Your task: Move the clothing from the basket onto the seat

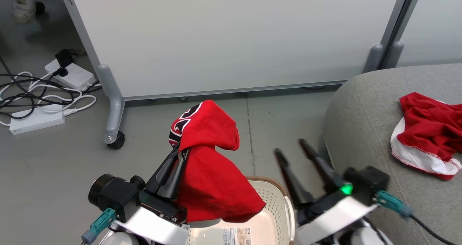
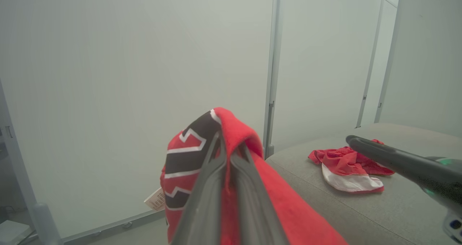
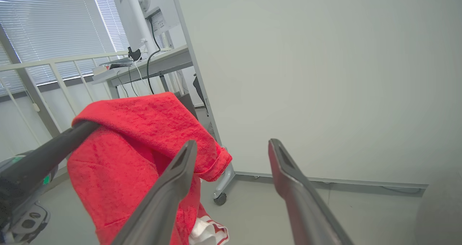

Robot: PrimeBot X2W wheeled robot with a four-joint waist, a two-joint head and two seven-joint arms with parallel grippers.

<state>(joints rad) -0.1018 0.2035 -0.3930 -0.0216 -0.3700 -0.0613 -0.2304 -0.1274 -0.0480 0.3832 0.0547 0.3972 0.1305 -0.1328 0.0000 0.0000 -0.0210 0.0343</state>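
Note:
My left gripper (image 1: 182,149) is shut on the red jersey (image 1: 211,165), which hangs draped over its fingers above the cream basket (image 1: 272,198). Black-and-white numerals show on the jersey (image 2: 184,158) at the fingertips of the left gripper (image 2: 229,149). The jersey (image 3: 137,140) also hangs to the left in the right wrist view. My right gripper (image 1: 288,147) stands open and empty between basket and seat, its fingers (image 3: 180,165) spread wide. The other red garment with the white band (image 1: 426,136) lies crumpled on the grey seat (image 1: 361,111) at right, and that garment (image 2: 346,165) rests on the cushion (image 2: 397,209).
A white wheeled partition (image 1: 231,39) stands ahead, its caster (image 1: 116,139) on the grey floor. Power strips and tangled cables (image 1: 47,90) lie at the left. A person's shoe (image 1: 23,5) is at the top left corner. A desk with a monitor (image 3: 144,57) stands behind.

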